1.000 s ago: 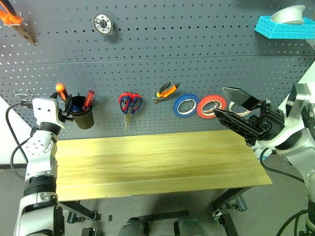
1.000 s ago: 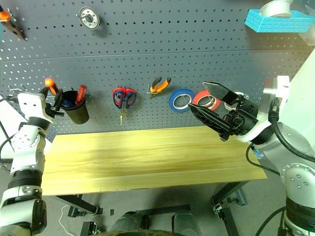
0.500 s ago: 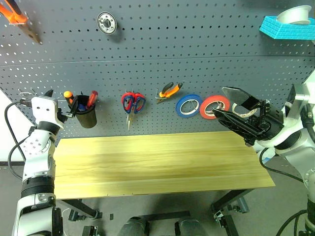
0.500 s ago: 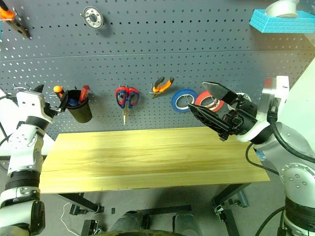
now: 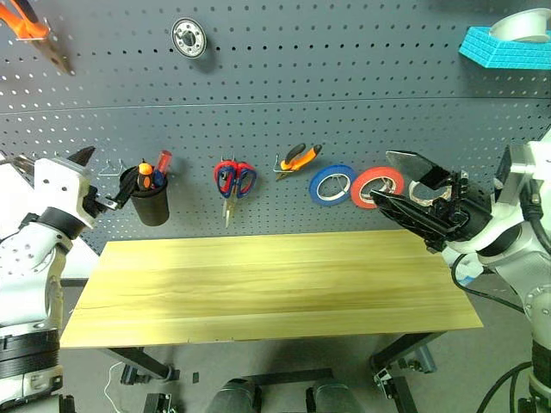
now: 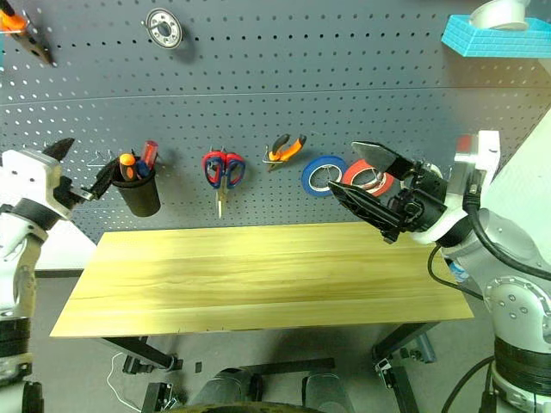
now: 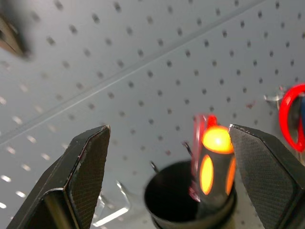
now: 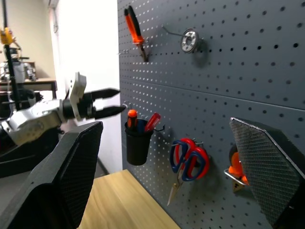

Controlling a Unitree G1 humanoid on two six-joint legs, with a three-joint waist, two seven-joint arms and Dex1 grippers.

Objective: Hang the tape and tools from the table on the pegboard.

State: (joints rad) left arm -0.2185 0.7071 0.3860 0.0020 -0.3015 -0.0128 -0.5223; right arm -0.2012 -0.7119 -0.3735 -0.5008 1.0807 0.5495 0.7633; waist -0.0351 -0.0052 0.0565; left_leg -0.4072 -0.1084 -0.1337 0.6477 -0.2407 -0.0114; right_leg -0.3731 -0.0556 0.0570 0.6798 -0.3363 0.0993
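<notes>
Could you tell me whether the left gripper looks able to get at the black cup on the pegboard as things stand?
Probably yes: the left gripper is open and empty, just beside the black cup on the pegboard, with nothing between them.

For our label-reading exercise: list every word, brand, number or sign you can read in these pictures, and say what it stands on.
None: no readable text shows on the pegboard, the table, the tape rolls, the scissors or the black cup.
</notes>
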